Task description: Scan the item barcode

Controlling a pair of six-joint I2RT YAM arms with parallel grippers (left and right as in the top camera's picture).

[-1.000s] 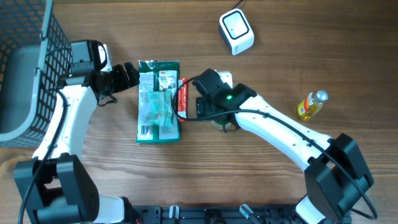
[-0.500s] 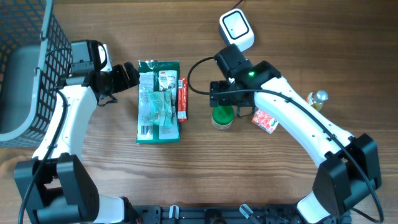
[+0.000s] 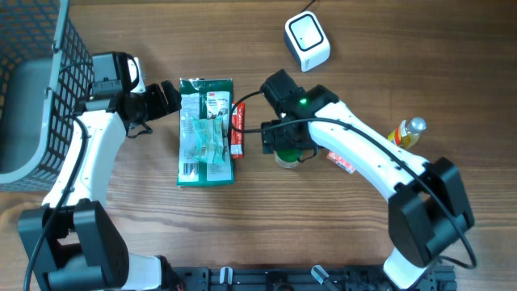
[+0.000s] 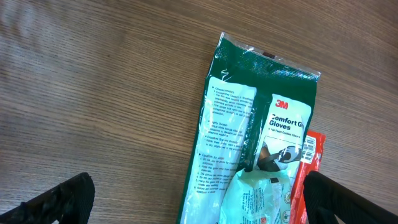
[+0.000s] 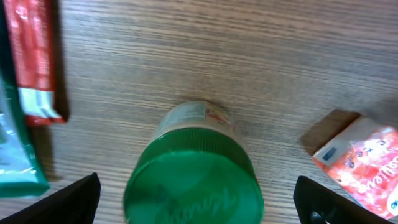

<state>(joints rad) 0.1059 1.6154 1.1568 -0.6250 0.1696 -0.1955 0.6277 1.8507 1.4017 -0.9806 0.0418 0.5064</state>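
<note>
Right gripper (image 5: 199,200): jaws spread wide, gripping nothing.
Round jar with a glossy green ribbed plastic lid (image 5: 193,180): upright, centred between those jaws, clear of both.
Left gripper (image 4: 202,202): jaws spread, empty.
Flat, crinkled green plastic glove packet (image 4: 249,143): just ahead of the left jaws.
Table (image 5: 249,50): grained brown wood.

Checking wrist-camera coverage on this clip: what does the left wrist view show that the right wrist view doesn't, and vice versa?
Only the left wrist view: the printed face of the green glove pack, with its 3M gloves label. Only the right wrist view: the green-lidded jar, seen from above, and an orange-red packet at the right edge. Both: the slim red packet beside the glove pack, the wooden table, and part of the glove pack, just a sliver at the right wrist view's left edge.
</note>
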